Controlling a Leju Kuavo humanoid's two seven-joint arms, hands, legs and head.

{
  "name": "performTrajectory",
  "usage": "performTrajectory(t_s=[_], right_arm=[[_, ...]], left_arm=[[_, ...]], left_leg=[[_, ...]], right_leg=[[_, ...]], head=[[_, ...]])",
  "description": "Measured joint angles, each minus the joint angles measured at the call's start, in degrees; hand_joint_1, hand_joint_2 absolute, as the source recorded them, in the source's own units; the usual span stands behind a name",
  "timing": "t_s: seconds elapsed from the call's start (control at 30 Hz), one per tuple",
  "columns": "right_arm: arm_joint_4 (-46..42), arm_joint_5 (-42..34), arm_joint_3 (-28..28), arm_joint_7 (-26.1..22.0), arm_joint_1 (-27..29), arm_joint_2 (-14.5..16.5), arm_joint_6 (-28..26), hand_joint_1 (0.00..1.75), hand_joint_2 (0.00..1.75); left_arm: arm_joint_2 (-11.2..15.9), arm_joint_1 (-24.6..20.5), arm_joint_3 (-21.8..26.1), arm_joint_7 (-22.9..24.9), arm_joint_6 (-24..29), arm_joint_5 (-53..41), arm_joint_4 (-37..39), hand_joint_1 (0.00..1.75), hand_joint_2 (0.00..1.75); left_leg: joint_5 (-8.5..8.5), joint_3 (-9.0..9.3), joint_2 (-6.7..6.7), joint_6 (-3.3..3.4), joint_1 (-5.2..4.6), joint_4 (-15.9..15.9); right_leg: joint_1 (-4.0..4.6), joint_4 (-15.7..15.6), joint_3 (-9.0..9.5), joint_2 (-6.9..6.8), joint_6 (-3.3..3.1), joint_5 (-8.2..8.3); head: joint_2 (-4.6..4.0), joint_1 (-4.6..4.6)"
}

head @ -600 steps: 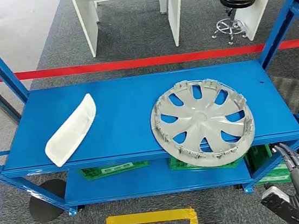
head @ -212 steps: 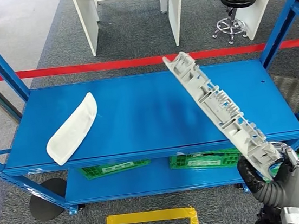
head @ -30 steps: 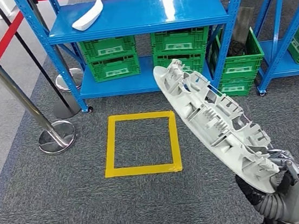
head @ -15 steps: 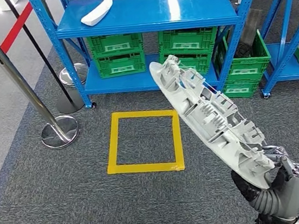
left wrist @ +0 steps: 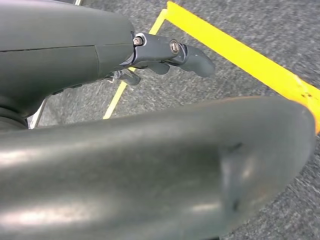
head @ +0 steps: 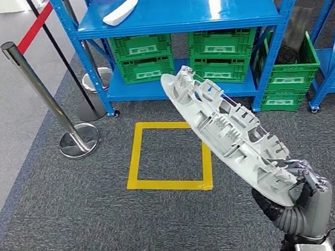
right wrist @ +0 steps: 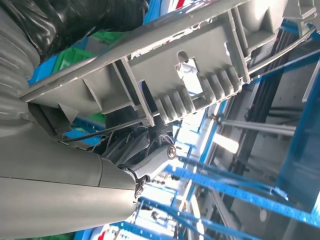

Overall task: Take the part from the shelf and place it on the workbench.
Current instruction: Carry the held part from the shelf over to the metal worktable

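1. A chrome stanchion post stands on its round base on the grey carpet at the left, leaning in the head view, with a red belt running from its upper end toward the shelf.
2. The blue shelf stands across the far side; a white curved panel lies on its upper board near the left upright, and green crates sit on the lower board.
3. A square of yellow tape is stuck to the carpet in front of the shelf.
4. The left hand hangs over the carpet beside a line of yellow tape; its fingers are apart and hold nothing.
5. The wheel cover, the task's part, is off the shelf and in the air over the carpet, edge-on and tilted, its ribbed back showing, its upper end reaching over the right side of the tape square.
6. The right hand holds the cover at its lower rim, fingers wrapped over the edge.
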Motion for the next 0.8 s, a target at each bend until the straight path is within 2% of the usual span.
performTrajectory(t_s=[0.03, 0.07, 0.1, 0.17, 0.2, 0.27, 0.3, 0.37, 0.43, 0.47, 0.5, 0.53, 0.57, 0.6, 0.67, 0.7, 0.73, 0.8], right_arm=[[0.1, 0.0, 0.0, 0.0, 0.0, 0.0, 0.0, 1.75, 1.75], [0.1, 0.0, 0.1, 0.0, -0.1, 0.0, 0.1, 1.75, 1.75], [0.1, 0.0, 0.2, 0.0, -0.2, 0.0, 0.1, 1.75, 1.75], [0.1, 0.0, 0.4, 0.0, -0.4, 0.0, 0.2, 1.75, 1.75], [0.1, 0.0, 0.4, 0.0, -0.6, 0.0, 0.2, 1.75, 1.75], [0.1, 0.0, 0.5, 0.0, -0.7, 0.0, 0.2, 1.75, 1.75], [0.1, 0.0, 0.5, 0.0, -0.7, 0.0, 0.2, 1.75, 1.75], [0.2, 0.0, 0.5, 0.0, -0.8, -0.1, 0.2, 1.75, 1.75], [0.2, 0.0, 0.6, -0.1, -0.7, -0.2, 0.2, 1.75, 1.75], [0.3, 0.0, 0.7, -0.1, -0.7, -0.3, 0.2, 1.75, 1.75], [0.3, 0.0, 0.7, -0.1, -0.7, -0.3, 0.2, 1.75, 1.75], [0.4, 0.0, 0.7, -0.1, -0.6, -0.3, 0.2, 1.75, 1.75], [0.4, 0.0, 0.8, 0.0, -0.6, -0.4, 0.2, 1.75, 1.75], [0.4, 0.0, 0.8, 0.0, -0.6, -0.4, 0.2, 1.75, 1.75], [0.4, 0.0, 0.8, -0.1, -0.6, -0.5, 0.2, 1.75, 1.75], [0.4, 0.0, 0.8, -0.1, -0.7, -0.5, 0.2, 1.75, 1.75], [0.4, 0.0, 0.8, -0.1, -0.7, -0.6, 0.2, 1.75, 1.75], [0.4, 0.0, 0.9, -0.1, -0.7, -0.6, 0.2, 1.75, 1.75]], left_arm=[[0.0, 0.0, 0.0, 0.0, 0.0, 0.0, 0.0, 0.00, 0.00], [0.0, 0.1, 0.0, 0.0, 0.0, 0.0, 0.0, 0.00, 0.00], [0.0, 0.1, 0.1, -0.1, 0.0, 0.0, 0.0, 0.00, 0.00], [0.1, -0.1, 0.1, -0.1, 0.0, 0.0, 0.0, 0.00, 0.00], [0.1, -0.2, 0.1, -0.1, 0.0, 0.0, 0.0, 0.00, 0.00], [0.1, -0.1, 0.1, -0.2, 0.0, 0.0, 0.0, 0.00, 0.00], [0.0, 0.0, 0.1, -0.1, 0.0, 0.0, 0.0, 0.00, 0.00], [0.0, 0.0, 0.1, -0.1, 0.0, 0.0, 0.0, 0.00, 0.00], [0.0, -0.1, 0.1, -0.1, 0.1, 0.0, 0.0, 0.00, 0.00], [0.0, -0.2, 0.1, -0.1, 0.1, 0.0, 0.0, 0.00, 0.00], [0.0, -0.2, 0.1, -0.1, 0.1, 0.0, 0.0, 0.00, 0.00], [0.0, -0.1, 0.1, -0.2, 0.1, 0.0, 0.0, 0.00, 0.00], [0.0, -0.1, 0.1, -0.2, 0.0, 0.0, 0.0, 0.00, 0.00], [-0.1, -0.1, 0.1, -0.2, 0.0, 0.0, 0.0, 0.00, 0.00], [-0.2, -0.1, 0.1, -0.3, 0.0, -0.1, 0.0, 0.00, 0.00], [-0.3, -0.1, 0.1, -0.4, 0.0, -0.1, 0.0, 0.00, 0.00], [-0.3, -0.1, 0.1, -0.4, -0.1, -0.1, 0.0, 0.00, 0.00], [-0.3, 0.0, 0.1, -0.4, -0.2, -0.2, 0.0, 0.00, 0.00]], left_leg=[[0.79, 0.64, 0.07, 0.19, -0.03, -0.7], [2.40, 2.30, 0.33, 0.49, -0.12, -3.6], [4.16, 4.52, 1.09, 0.92, -0.31, -7.6], [5.97, 7.89, 3.16, 1.74, -0.98, -14.3], [6.07, 8.52, 3.80, 2.00, -1.27, -15.8], [6.05, 8.45, 3.31, 2.29, -1.39, -16.3], [6.23, 8.49, 2.88, 2.52, -1.25, -16.6], [6.67, 8.56, 2.01, 3.14, -0.88, -17.1], [6.91, 8.33, 1.07, 3.54, -0.80, -17.2], [6.97, 8.21, 0.55, 3.65, -0.85, -17.2], [7.05, 8.13, 0.01, 3.69, -0.92, -17.2], [7.15, 8.10, -0.57, 3.69, -0.99, -17.2], [7.25, 8.10, -1.18, 3.63, -1.06, -17.1], [7.37, 8.11, -1.76, 3.54, -1.11, -17.1], [7.60, 7.96, -2.70, 3.17, -1.21, -17.0], [7.74, 7.81, -3.06, 2.89, -1.15, -17.0], [7.91, 7.66, -3.38, 2.54, -1.05, -17.0], [8.22, 7.42, -3.96, 1.83, -0.85, -17.1]], right_leg=[[0.11, 0.0, -0.01, -0.47, -0.02, -0.01], [0.20, 0.0, 0.05, -0.91, -0.02, -0.04], [0.27, 0.0, 0.12, -1.31, 0.00, -0.09], [0.60, 0.1, 0.10, -2.10, 0.34, -0.24], [0.71, 0.1, 0.07, -2.51, 0.57, -0.28], [0.81, -0.2, 0.20, -3.39, 1.14, -0.31], [0.77, -0.1, 0.19, -3.18, 1.45, -0.61], [0.63, 2.8, -1.06, -1.08, 1.99, -2.78], [0.48, 10.0, -4.45, 1.21, 2.22, -6.56], [0.46, 13.7, -6.17, 1.58, 2.27, -7.95], [0.47, 15.7, -7.17, 1.73, 2.26, -8.32], [0.49, 15.5, -7.09, 1.81, 2.16, -7.48], [0.51, 13.0, -5.90, 1.97, 1.97, -5.70], [0.55, 8.9, -3.87, 2.48, 1.62, -3.46], [0.65, 1.4, -0.32, 4.14, 0.83, -0.85], [0.77, -0.4, 0.49, 4.66, 0.56, -0.46], [0.91, -1.0, 0.64, 4.77, 0.38, -0.52], [0.90, -1.6, 0.91, 3.86, 0.00, 0.14]], head=[[0.00, -0.05], [0.00, -0.11], [0.00, -0.18], [0.00, -0.27], [0.00, -0.26], [0.00, -0.19], [0.00, -0.13], [0.00, 0.15], [0.00, 0.50], [0.00, 0.59], [0.00, 0.61], [0.00, 0.61], [0.00, 0.63], [0.00, 0.63], [0.00, 0.57], [0.00, 0.53], [0.00, 0.49], [0.00, 0.54]])
